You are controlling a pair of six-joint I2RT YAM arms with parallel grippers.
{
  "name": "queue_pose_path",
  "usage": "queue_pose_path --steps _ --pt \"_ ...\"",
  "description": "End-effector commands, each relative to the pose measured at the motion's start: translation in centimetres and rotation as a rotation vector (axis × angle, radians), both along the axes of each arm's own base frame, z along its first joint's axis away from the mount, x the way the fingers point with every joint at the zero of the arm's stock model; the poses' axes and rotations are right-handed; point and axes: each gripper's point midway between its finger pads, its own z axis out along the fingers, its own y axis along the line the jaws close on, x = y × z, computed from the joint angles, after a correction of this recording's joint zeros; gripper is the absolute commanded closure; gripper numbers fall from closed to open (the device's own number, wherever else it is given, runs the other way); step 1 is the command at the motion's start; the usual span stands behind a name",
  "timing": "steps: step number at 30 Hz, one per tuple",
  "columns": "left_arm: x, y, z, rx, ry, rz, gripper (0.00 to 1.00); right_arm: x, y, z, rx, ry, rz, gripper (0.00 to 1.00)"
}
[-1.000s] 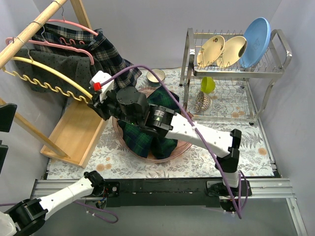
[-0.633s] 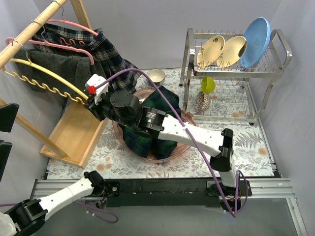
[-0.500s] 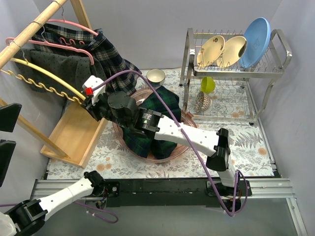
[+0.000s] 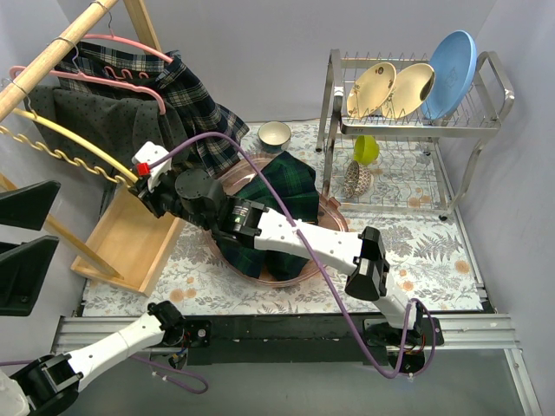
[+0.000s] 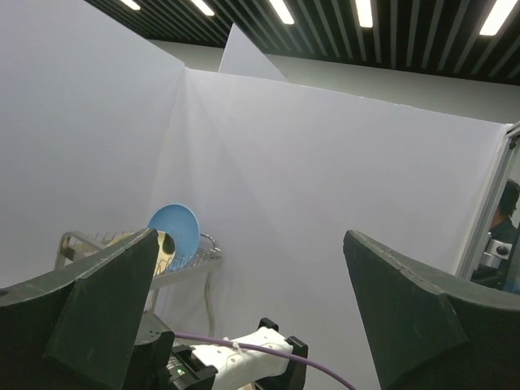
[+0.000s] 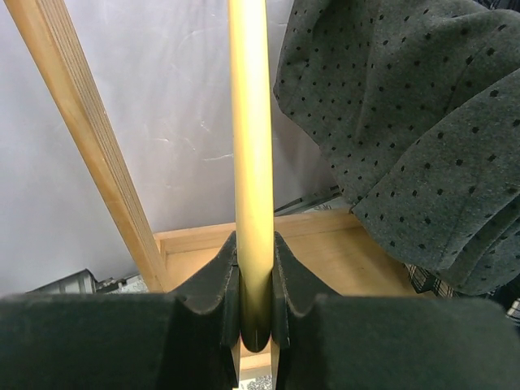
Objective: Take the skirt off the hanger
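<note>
A yellow hanger [image 4: 82, 141] hangs on the wooden rack [image 4: 52, 54] at the far left. A grey dotted skirt [image 4: 100, 121] hangs beside it. My right gripper [image 4: 140, 179] is shut on the hanger's near end. In the right wrist view the yellow bar [image 6: 250, 162] runs up from between the closed pads [image 6: 221, 284], with the grey skirt [image 6: 406, 146] to its right. My left gripper [image 4: 52, 212] is raised at the left edge, open and empty. In its wrist view its fingers [image 5: 97, 309] point at the wall.
Pink hangers [image 4: 130, 82] carry a plaid skirt [image 4: 195, 108] on the same rack. A wooden tray [image 4: 130, 238] lies under it. A pink basin [image 4: 325, 251] holds dark green plaid cloth [image 4: 277, 195]. A bowl [image 4: 274, 135] and a dish rack [image 4: 408, 130] with plates stand at the right.
My right arm has moved left and taken the yellow hanger's end with it. The hanger has shifted left. My left gripper's fingers have come further into the top view.
</note>
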Motion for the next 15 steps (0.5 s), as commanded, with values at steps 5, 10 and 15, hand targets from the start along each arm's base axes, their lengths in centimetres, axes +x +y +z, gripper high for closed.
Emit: queue_pose_path --steps 5,10,15 --pt "3.2 -1.5 -2.0 0.066 0.072 0.079 0.02 -0.1 -0.5 4.2 0.116 -0.039 -0.021 0.99" --pt "3.8 -1.0 -2.2 0.06 0.093 0.119 0.02 0.2 -1.8 3.8 0.07 -0.056 -0.071 0.99" --pt "3.8 -0.4 -2.1 0.05 0.093 0.139 0.02 0.0 -2.9 3.9 0.034 -0.08 -0.11 0.99"
